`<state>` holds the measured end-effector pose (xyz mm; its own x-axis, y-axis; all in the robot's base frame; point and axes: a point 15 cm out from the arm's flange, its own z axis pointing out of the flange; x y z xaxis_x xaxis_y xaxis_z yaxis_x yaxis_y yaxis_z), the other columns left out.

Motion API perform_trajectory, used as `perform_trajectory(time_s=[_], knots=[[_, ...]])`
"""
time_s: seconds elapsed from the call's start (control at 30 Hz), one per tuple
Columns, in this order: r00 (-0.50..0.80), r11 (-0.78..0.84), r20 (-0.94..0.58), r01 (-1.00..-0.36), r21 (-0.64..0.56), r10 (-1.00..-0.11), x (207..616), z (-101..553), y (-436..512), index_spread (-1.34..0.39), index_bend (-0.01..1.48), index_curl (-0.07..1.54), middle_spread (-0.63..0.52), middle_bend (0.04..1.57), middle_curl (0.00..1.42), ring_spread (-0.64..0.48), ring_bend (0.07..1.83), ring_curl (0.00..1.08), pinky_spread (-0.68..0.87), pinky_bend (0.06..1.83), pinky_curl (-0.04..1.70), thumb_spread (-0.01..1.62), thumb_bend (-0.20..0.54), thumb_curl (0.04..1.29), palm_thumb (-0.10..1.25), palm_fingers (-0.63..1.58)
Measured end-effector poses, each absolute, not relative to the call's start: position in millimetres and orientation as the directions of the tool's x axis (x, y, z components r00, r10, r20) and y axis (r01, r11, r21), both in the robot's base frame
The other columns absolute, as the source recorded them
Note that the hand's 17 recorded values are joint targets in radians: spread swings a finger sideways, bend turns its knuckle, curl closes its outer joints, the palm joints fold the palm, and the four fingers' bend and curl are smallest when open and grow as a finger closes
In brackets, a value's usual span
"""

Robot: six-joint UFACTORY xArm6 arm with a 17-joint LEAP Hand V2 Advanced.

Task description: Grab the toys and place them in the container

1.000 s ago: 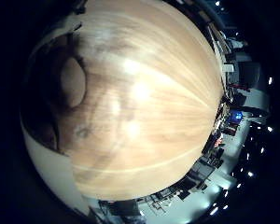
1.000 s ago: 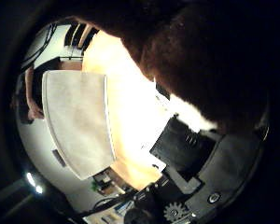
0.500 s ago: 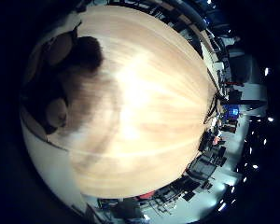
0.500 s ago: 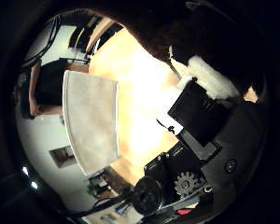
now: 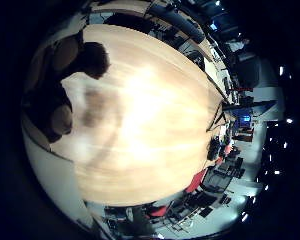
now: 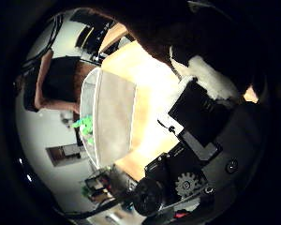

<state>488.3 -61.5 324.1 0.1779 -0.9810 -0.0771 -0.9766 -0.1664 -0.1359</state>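
Observation:
A brown plush toy (image 6: 211, 33) with a white patch (image 6: 213, 75) fills much of the right thumb side palm view, close against the palm. My right hand (image 6: 197, 141) shows as black and geared parts beside it, with a finger (image 6: 199, 108) curled against the toy's white patch. The right little finger side palm view shows brown parts of the toy (image 5: 78, 58) hanging at the picture's edge over the wooden table (image 5: 155, 115). A pale flat-sided container (image 6: 112, 117) stands on the table, away from the hand.
A small green thing (image 6: 82, 123) lies in the container. Past the table's edge stand chairs and room furniture (image 5: 215, 165).
The whole picture has shifted in both views, so the camera has moved; the table looks farther off and the container more edge-on. The toy stays against the palm.

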Motion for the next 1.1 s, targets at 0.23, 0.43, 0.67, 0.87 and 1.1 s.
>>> perform_trajectory(time_s=[0.23, 0.43, 0.67, 0.87, 1.1], knots=[[0.214, -0.196, -0.088, -0.965, -0.175, -0.973, 469, 364, -37, -0.60, 0.27, 0.65, -0.40, 0.91, 0.62, -0.31, 1.26, 0.49, -0.44, 1.20, 0.49, 0.98, -0.018, 0.33, 1.01, 1.22], [0.259, -0.235, -0.095, -0.949, -0.211, -0.961, 450, 397, -9, -0.61, 0.26, 0.67, -0.40, 0.91, 0.62, -0.31, 1.26, 0.49, -0.44, 1.20, 0.49, 0.98, -0.019, 0.33, 1.01, 1.22], [0.326, -0.292, -0.101, -0.921, -0.256, -0.940, 433, 426, 30, -0.61, 0.25, 0.70, -0.40, 0.92, 0.61, -0.31, 1.26, 0.49, -0.44, 1.20, 0.49, 0.98, -0.019, 0.33, 1.01, 1.22], [0.382, -0.343, -0.107, -0.899, -0.271, -0.918, 419, 438, 74, -0.62, 0.24, 0.72, -0.39, 0.93, 0.61, -0.30, 1.26, 0.48, -0.45, 1.20, 0.50, 0.98, -0.018, 0.33, 1.00, 1.22], [0.455, -0.413, -0.121, -0.872, -0.264, -0.882, 405, 439, 130, -0.63, 0.22, 0.73, -0.39, 0.93, 0.61, -0.30, 1.26, 0.48, -0.45, 1.19, 0.50, 0.98, -0.018, 0.33, 1.00, 1.22]])
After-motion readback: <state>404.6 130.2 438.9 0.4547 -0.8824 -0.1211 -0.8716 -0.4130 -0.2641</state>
